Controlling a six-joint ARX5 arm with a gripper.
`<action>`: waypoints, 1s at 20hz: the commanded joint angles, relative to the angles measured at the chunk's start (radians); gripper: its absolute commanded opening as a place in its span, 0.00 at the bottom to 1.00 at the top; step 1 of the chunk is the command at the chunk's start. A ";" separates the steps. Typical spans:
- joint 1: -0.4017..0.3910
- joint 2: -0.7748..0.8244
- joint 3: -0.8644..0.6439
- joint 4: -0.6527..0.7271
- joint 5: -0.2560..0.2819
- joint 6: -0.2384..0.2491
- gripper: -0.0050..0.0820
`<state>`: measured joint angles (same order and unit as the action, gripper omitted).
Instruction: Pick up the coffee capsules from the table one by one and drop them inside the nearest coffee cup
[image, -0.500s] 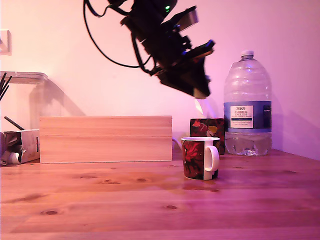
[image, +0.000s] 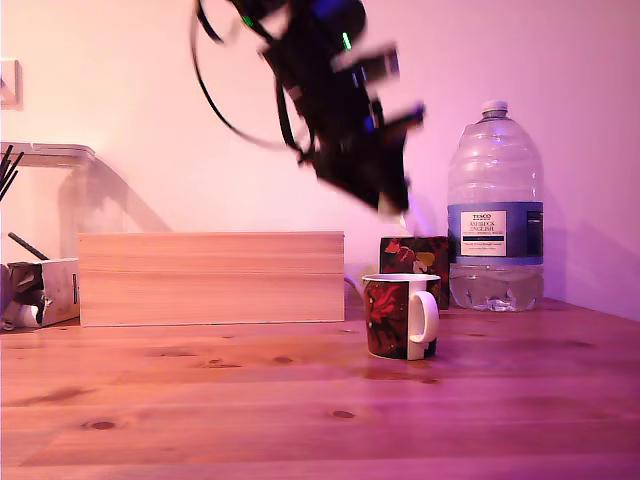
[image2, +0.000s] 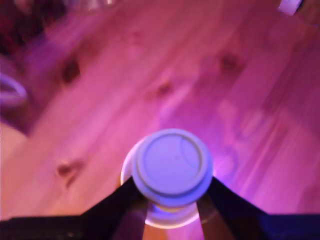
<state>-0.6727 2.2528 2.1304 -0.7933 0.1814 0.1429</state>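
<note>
My gripper (image: 388, 203) hangs in the air above the coffee cup (image: 400, 315), blurred by motion. It is shut on a pale coffee capsule (image2: 172, 165), pinched between the two dark fingers (image2: 117, 202). In the wrist view the capsule's round face fills the middle, with the table (image2: 210, 70) far below it. A small pale spot at the gripper's tip is all that shows of the capsule (image: 386, 206) in the exterior view. The cup, dark with red flowers and a white handle, stands upright on the table (image: 300, 400), towards the exterior view's right.
A long pale wooden box (image: 210, 278) lies behind the cup on the exterior view's left. A dark floral tissue box (image: 418, 255) and a large water bottle (image: 495, 210) stand behind on the right. A clear container (image: 45, 190) and a small carton (image: 45, 292) sit at far left.
The arm has swung a little left and lower over the cup, still holding the capsule, and is now motion-blurred. The cup has not moved.
</note>
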 joint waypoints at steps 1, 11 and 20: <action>-0.004 0.059 0.046 -0.043 -0.015 0.015 0.27; -0.013 0.143 0.145 -0.176 -0.024 0.023 0.27; -0.023 0.143 0.145 -0.147 -0.002 0.045 0.61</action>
<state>-0.6876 2.3577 2.2757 -0.9524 0.1738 0.1719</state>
